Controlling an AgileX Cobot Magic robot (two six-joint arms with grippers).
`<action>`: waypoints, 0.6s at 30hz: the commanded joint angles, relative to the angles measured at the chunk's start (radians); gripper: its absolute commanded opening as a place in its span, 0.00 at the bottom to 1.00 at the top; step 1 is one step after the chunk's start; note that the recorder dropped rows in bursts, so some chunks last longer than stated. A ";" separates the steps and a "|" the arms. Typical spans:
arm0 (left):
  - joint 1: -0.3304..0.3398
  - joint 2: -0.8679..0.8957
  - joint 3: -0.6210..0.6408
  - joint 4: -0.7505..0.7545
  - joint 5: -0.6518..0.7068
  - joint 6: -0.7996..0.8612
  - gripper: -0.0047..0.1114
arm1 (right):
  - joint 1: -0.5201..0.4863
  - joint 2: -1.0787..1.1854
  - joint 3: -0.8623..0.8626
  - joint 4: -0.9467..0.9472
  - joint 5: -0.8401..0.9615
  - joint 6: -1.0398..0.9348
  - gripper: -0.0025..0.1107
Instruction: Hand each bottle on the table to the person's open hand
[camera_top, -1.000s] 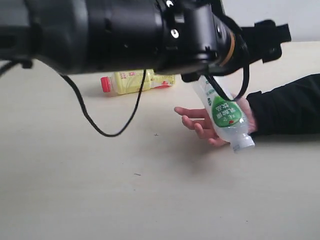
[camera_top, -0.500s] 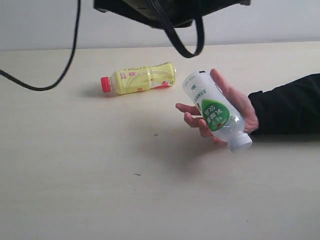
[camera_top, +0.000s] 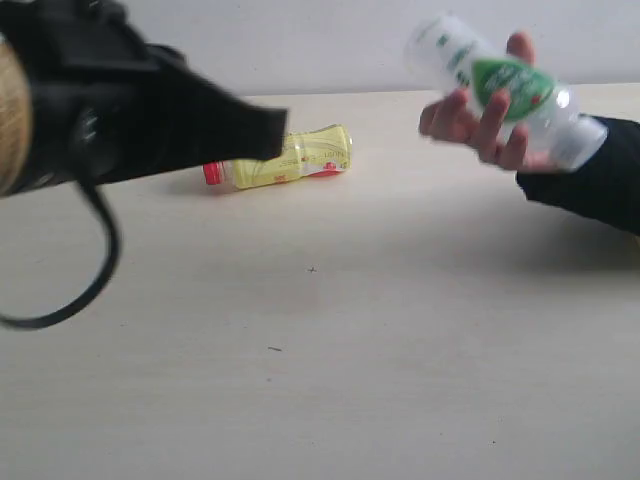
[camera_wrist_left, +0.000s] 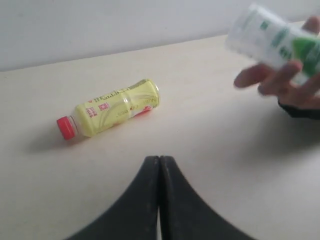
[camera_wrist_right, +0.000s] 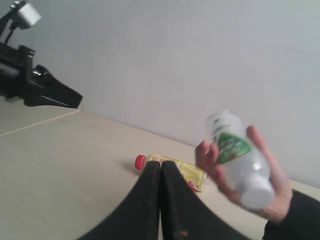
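The person's hand (camera_top: 470, 122) holds the white bottle with the green label (camera_top: 495, 72) raised above the table (camera_top: 330, 330) at the right. The same bottle (camera_wrist_left: 277, 40) and hand (camera_wrist_left: 287, 82) show in the left wrist view, and again as bottle (camera_wrist_right: 239, 156) and hand (camera_wrist_right: 279, 192) in the right wrist view. A yellow bottle with a red cap (camera_top: 300, 156) lies on its side at the back of the table. My left gripper (camera_top: 278, 124) is shut and empty, in front of the yellow bottle (camera_wrist_left: 117, 106). My right gripper (camera_wrist_right: 160, 164) is shut and empty, with the yellow bottle (camera_wrist_right: 189, 173) behind it.
A black cable (camera_top: 70, 300) loops down from the left arm over the left of the table. The person's black sleeve (camera_top: 600, 180) reaches in from the right edge. A pale wall (camera_top: 300, 45) stands behind the table.
My left gripper let go of the white bottle and shut, and the arm drew back to the left. The hand lifted the bottle up from the table.
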 joint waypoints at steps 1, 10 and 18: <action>-0.012 -0.197 0.224 0.228 -0.069 -0.254 0.04 | 0.001 -0.003 0.008 0.000 -0.013 0.002 0.02; -0.012 -0.523 0.483 0.399 -0.079 -0.425 0.04 | 0.001 -0.003 0.008 0.000 -0.013 0.002 0.02; -0.012 -0.569 0.485 0.586 -0.150 -0.423 0.04 | 0.001 -0.003 0.008 0.000 -0.013 0.002 0.02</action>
